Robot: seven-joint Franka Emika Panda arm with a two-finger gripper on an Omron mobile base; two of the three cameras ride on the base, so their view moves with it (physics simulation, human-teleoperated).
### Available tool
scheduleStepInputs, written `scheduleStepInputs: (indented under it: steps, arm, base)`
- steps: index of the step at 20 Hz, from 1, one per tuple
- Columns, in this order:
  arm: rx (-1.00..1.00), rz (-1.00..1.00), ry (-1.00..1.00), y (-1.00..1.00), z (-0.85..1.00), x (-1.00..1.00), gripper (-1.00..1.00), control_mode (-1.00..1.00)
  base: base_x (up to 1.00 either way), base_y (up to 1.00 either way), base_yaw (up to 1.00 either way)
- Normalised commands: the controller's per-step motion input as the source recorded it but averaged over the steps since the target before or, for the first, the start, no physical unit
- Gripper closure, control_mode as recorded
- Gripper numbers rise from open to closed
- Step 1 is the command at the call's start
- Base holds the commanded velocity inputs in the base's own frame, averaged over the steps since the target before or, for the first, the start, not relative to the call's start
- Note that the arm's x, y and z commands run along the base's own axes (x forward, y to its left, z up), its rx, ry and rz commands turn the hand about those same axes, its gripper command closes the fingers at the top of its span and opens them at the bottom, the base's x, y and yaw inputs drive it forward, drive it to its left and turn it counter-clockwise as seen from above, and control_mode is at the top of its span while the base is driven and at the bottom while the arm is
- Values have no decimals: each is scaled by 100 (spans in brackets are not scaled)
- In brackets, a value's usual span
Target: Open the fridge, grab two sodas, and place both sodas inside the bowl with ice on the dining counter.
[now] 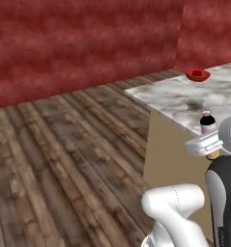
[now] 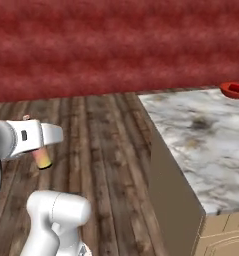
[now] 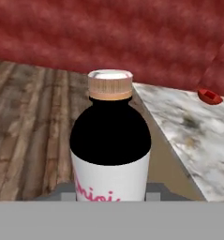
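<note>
The soda bottle [image 3: 110,154], slim with a dark shoulder, white label and tan cap, looks light, rigid and smooth (likely slippery), so its straight labelled body is the safest hold; the gripper [image 3: 110,197] is closed on it there. The white arm holds it level above the wooden floor, left of the veined marble dining counter [image 2: 201,135], with the glossy red bowl [image 2: 234,90] far off at the counter's far right.

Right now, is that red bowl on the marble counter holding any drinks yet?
No. The red bowl shows no drinks; the gripper holds the soda bottle.
</note>
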Motion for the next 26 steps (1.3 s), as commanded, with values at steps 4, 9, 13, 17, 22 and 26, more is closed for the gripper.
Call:
scheduleStepInputs:
  steps: [4,9,13,17,22,26]
  arm:
    - [0,0,0,0,0,0,100,100]
    - [0,0,0,0,0,0,100,100]
    - [0,0,0,0,0,0,100,100]
    - [0,0,0,0,0,0,100,100]
    - [0,0,0,0,0,0,100,100]
    - [0,0,0,0,0,0,100,100]
  base:
    - [85,69,-46]
    - [73,66,-49]
    - [62,64,-50]
    - [49,66,-50]
    - [32,72,-48]
    - [21,74,-47]
